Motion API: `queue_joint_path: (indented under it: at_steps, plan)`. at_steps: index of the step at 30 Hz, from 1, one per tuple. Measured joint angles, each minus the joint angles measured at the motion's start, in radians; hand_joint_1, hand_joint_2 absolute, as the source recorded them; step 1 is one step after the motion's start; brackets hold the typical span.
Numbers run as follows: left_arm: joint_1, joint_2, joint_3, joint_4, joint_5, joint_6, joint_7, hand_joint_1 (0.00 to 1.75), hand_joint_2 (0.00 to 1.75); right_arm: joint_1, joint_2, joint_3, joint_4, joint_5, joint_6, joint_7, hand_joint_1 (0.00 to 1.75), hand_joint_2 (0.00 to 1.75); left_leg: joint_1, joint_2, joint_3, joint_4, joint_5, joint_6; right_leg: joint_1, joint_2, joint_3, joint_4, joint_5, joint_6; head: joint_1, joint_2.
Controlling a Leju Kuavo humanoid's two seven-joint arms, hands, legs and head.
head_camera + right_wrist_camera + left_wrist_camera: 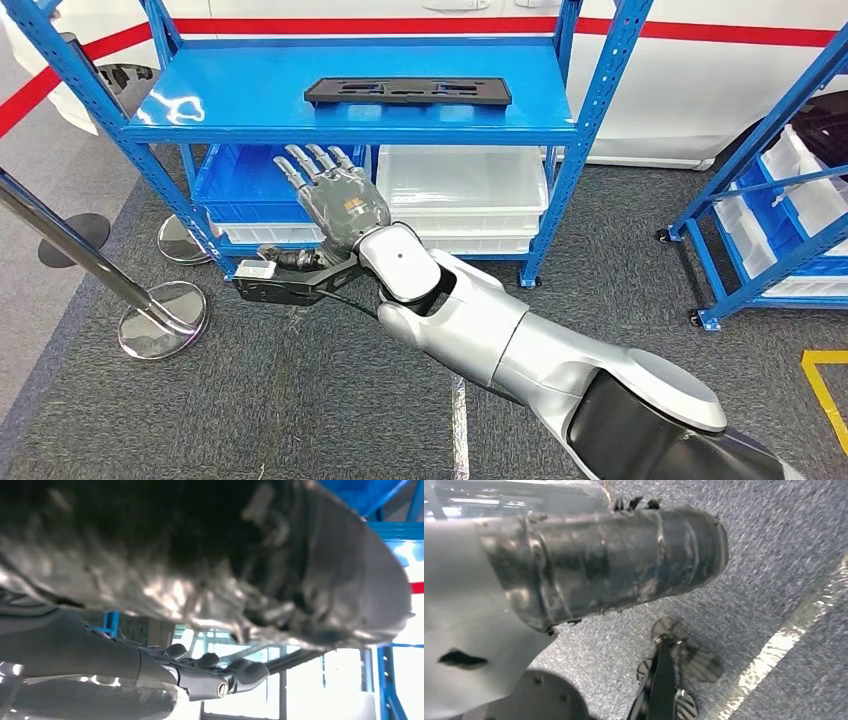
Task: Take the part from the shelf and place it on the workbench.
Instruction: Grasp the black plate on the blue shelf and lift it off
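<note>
The part (408, 92) is a flat black plate with cut-outs, lying on the top board of the blue shelf (250, 100), right of its middle. My right hand (335, 195) is stretched out in front of the shelf, below the top board's front edge and left of the part, apart from it. Its fingers are straight and spread and hold nothing. In the right wrist view the dark fingers (215, 672) reach forward, empty. The left wrist view shows the grey ribbed cover of my left hand (599, 565) above grey carpet, with its fingers hidden.
A blue bin (250, 185) and white bins (460, 190) fill the shelf's lower level. Two chrome-based barrier posts (160, 320) stand on the left. A second blue rack (780, 220) with bins stands on the right. Yellow floor tape (825, 390) marks the carpet at the right edge.
</note>
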Motion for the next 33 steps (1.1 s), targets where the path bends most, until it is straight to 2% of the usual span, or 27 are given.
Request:
queue_joint_path:
  at_steps: [1, 2, 3, 5, 6, 7, 8, 11, 13, 15, 16, 17, 18, 19, 20, 21, 22, 24, 27, 29, 31, 32, 33]
  plan:
    - [0.001, 0.001, -0.003, 0.0, 0.0, -0.001, 0.0, 0.0, 0.0, 0.003, 0.0, 0.0, 0.0, 0.0, 0.0, 0.001, 0.0, 0.0, 0.001, 0.0, -0.029, 0.046, -0.006, -0.003, 0.0, 0.0, 0.003, 0.001, -0.004, -0.002, 0.0, 0.0]
    - [0.003, 0.001, -0.006, 0.0, 0.0, -0.002, 0.0, 0.0, 0.0, 0.006, -0.001, 0.0, 0.0, 0.0, 0.001, 0.001, 0.0, 0.0, 0.001, 0.0, -0.044, 0.06, 0.006, -0.005, 0.001, 0.001, 0.007, 0.002, -0.008, -0.002, 0.0, 0.0]
    - [0.004, 0.001, -0.008, 0.0, 0.0, -0.003, 0.001, 0.0, 0.0, 0.007, -0.001, 0.0, 0.0, 0.0, 0.001, 0.001, 0.0, 0.0, 0.003, 0.001, -0.039, 0.034, 0.036, -0.007, 0.0, 0.003, 0.012, 0.003, -0.013, -0.001, 0.0, 0.0]
    - [0.006, 0.002, -0.011, 0.0, 0.0, -0.005, 0.001, 0.0, 0.0, 0.006, -0.001, 0.0, 0.0, 0.0, 0.005, 0.002, 0.0, 0.0, 0.005, 0.002, 0.008, -0.085, 0.109, -0.008, 0.001, 0.005, 0.022, 0.009, -0.026, 0.004, 0.0, 0.0]
    - [0.006, 0.002, -0.013, 0.0, 0.0, -0.006, 0.0, 0.0, 0.0, 0.004, -0.001, 0.0, 0.0, 0.0, 0.009, 0.002, 0.0, 0.0, 0.003, 0.002, 0.034, -0.143, 0.129, -0.005, 0.003, 0.006, 0.024, 0.014, -0.032, 0.008, -0.001, 0.0]
    - [0.004, 0.002, -0.015, 0.0, 0.0, -0.007, 0.0, 0.0, 0.0, 0.003, -0.001, 0.0, 0.0, 0.0, 0.012, 0.002, 0.0, 0.0, 0.002, 0.002, 0.05, -0.177, 0.135, 0.0, 0.005, 0.006, 0.023, 0.016, -0.036, 0.013, -0.002, 0.0]
    - [0.002, 0.002, -0.016, 0.0, 0.0, -0.007, -0.001, 0.0, 0.0, 0.002, -0.001, 0.0, 0.0, 0.0, 0.015, 0.002, 0.0, 0.0, -0.001, 0.001, 0.057, -0.191, 0.129, 0.007, 0.007, 0.006, 0.022, 0.018, -0.04, 0.018, -0.003, 0.0]
    - [0.001, 0.001, -0.018, 0.0, 0.0, -0.009, -0.004, 0.0, 0.0, 0.0, -0.001, 0.0, -0.001, 0.0, 0.018, 0.002, 0.0, 0.0, 0.002, 0.0, 0.065, -0.198, 0.12, 0.028, 0.009, 0.004, 0.019, 0.026, -0.052, 0.031, -0.003, 0.0]
    - [0.003, 0.0, -0.018, 0.0, 0.0, -0.009, -0.005, 0.0, 0.0, -0.003, -0.001, 0.0, -0.001, 0.0, 0.018, 0.002, 0.0, 0.0, 0.006, 0.001, 0.074, -0.202, 0.116, 0.039, 0.008, 0.002, -0.011, 0.093, -0.087, 0.041, -0.001, 0.0]
    - [0.002, 0.0, -0.018, 0.0, 0.0, -0.009, -0.006, 0.0, 0.0, -0.002, -0.004, 0.0, 0.0, 0.0, 0.02, 0.002, 0.0, 0.0, 0.005, 0.002, 0.082, -0.202, 0.109, 0.047, 0.004, 0.0, -0.081, 0.225, -0.136, 0.047, 0.0, 0.0]
    - [0.002, 0.001, -0.018, 0.0, -0.001, -0.009, -0.007, 0.0, 0.0, 0.0, -0.006, 0.0, 0.0, 0.0, 0.021, 0.002, 0.0, 0.0, 0.005, 0.001, 0.085, -0.202, 0.106, 0.049, 0.002, 0.0, -0.118, 0.282, -0.147, 0.049, 0.0, 0.0]
    - [0.002, 0.001, -0.018, 0.0, -0.001, -0.009, -0.007, 0.0, 0.0, 0.002, -0.008, 0.0, 0.0, 0.0, 0.023, 0.002, 0.0, 0.0, 0.004, 0.001, 0.089, -0.202, 0.102, 0.049, 0.0, 0.0, -0.14, 0.307, -0.141, 0.049, 0.0, 0.0]
    - [0.002, 0.001, -0.018, 0.0, -0.001, -0.009, -0.007, 0.0, 0.0, 0.003, -0.01, 0.0, 0.0, 0.0, 0.024, 0.003, 0.0, 0.0, 0.004, 0.0, 0.094, -0.201, 0.098, 0.048, -0.001, 0.0, -0.144, 0.294, -0.115, 0.048, 0.0, 0.0]
    - [0.002, 0.001, -0.018, 0.0, -0.002, -0.009, -0.007, 0.0, 0.0, 0.003, -0.012, 0.0, 0.0, 0.0, 0.025, 0.003, 0.0, 0.0, 0.004, -0.002, 0.1, -0.2, 0.094, 0.047, -0.001, 0.0, -0.129, 0.242, -0.074, 0.044, 0.0, 0.0]
    - [0.003, 0.001, -0.018, 0.0, -0.002, -0.01, -0.007, 0.0, 0.0, 0.001, -0.013, 0.0, 0.0, 0.0, 0.026, 0.003, 0.0, 0.0, 0.004, -0.003, 0.105, -0.2, 0.089, 0.044, 0.0, 0.0, -0.103, 0.172, -0.032, 0.039, 0.0, 0.0]
    - [0.002, 0.001, -0.019, 0.0, -0.002, -0.012, -0.007, 0.0, 0.0, -0.001, -0.013, 0.0, 0.0, 0.0, 0.027, 0.004, 0.0, 0.0, 0.003, -0.003, 0.109, -0.198, 0.085, 0.04, 0.002, 0.001, -0.076, 0.108, -0.003, 0.034, 0.0, 0.0]
    - [0.002, 0.001, -0.019, 0.0, -0.003, -0.014, -0.007, 0.0, 0.0, -0.002, -0.014, 0.0, 0.0, 0.0, 0.028, 0.004, 0.0, 0.0, 0.001, -0.004, 0.11, -0.198, 0.081, 0.035, 0.004, 0.001, -0.055, 0.061, 0.012, 0.029, 0.0, 0.0]
    - [0.001, 0.0, -0.019, 0.0, -0.003, -0.021, -0.007, 0.0, 0.0, -0.001, -0.015, 0.0, 0.0, 0.0, 0.031, 0.004, 0.0, 0.0, 0.0, -0.004, 0.11, -0.199, 0.079, 0.025, 0.01, 0.003, -0.039, 0.03, 0.008, 0.022, -0.001, 0.0]
    - [0.002, 0.001, -0.019, 0.0, -0.003, -0.028, -0.007, 0.0, 0.0, 0.0, -0.016, 0.0, 0.0, 0.0, 0.03, 0.005, 0.0, 0.0, 0.004, -0.001, 0.105, -0.184, 0.063, 0.009, 0.005, 0.005, -0.027, 0.014, 0.009, 0.01, -0.002, 0.0]
    - [0.001, 0.001, -0.019, 0.0, -0.004, -0.029, -0.007, 0.0, 0.0, -0.001, -0.016, 0.0, -0.001, 0.0, 0.03, 0.006, 0.0, 0.0, 0.005, 0.001, 0.062, -0.094, 0.02, 0.002, 0.003, 0.003, -0.016, 0.007, 0.007, 0.0, -0.004, 0.0]
    - [0.001, 0.002, -0.019, 0.0, -0.005, -0.029, -0.007, 0.0, 0.0, 0.003, -0.016, 0.0, -0.001, 0.0, 0.031, 0.006, 0.0, 0.0, 0.005, 0.001, -0.01, 0.034, -0.021, -0.004, 0.004, 0.002, -0.01, 0.007, 0.001, -0.007, -0.005, 0.0]
    - [0.002, 0.002, -0.019, 0.0, -0.006, -0.029, -0.007, 0.0, 0.0, 0.006, -0.016, 0.0, -0.001, 0.0, 0.031, 0.006, 0.0, 0.0, 0.006, 0.001, -0.035, 0.069, -0.021, -0.006, 0.005, 0.003, -0.007, 0.009, -0.003, -0.008, -0.004, 0.0]
    - [0.004, 0.002, -0.019, 0.0, -0.006, -0.029, -0.007, 0.0, 0.0, 0.008, -0.016, 0.0, -0.001, 0.0, 0.031, 0.006, 0.0, 0.0, 0.006, 0.001, -0.042, 0.066, -0.001, -0.006, 0.005, 0.004, -0.003, 0.011, -0.007, -0.008, -0.005, 0.0]
